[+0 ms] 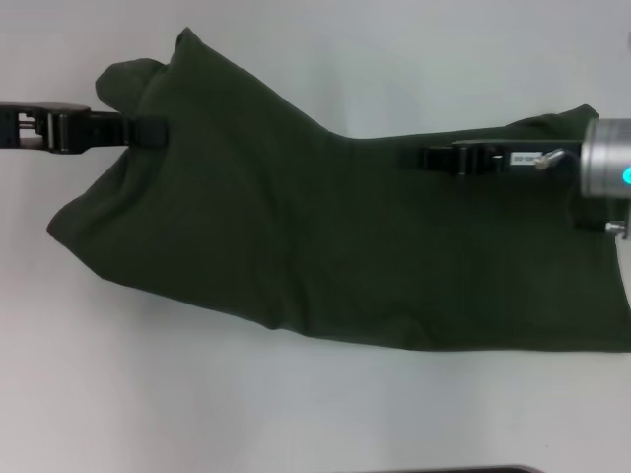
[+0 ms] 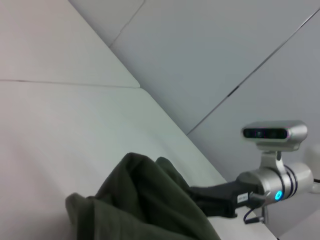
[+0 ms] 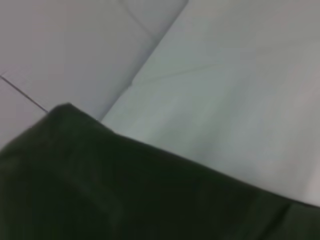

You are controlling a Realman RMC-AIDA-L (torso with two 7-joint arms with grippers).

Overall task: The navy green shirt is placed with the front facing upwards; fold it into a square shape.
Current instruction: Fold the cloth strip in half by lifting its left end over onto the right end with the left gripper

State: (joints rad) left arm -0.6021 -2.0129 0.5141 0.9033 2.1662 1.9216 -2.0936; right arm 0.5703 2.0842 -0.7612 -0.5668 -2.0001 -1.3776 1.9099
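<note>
1. Navy green shirt (image 1: 325, 236) lies across the table (image 1: 197, 404), spanning left to right.
2. Left gripper (image 1: 148, 131) at shirt's far-left edge.
3. Right gripper (image 1: 414, 156) over shirt's right half.

Soft, even light is falling from above on the white surface (image 1: 296, 414), leaving it bright and nearly washed out, with only a faint shadow lying under the near edge of the shirt (image 1: 325, 246). The shirt is reading so dark that its folds are barely showing, and in the right wrist view it is sitting blurred and out of focus. In the left wrist view the right arm's cyan lamp (image 2: 278, 195) is glowing, and the picture is looking slightly soft throughout.
</note>
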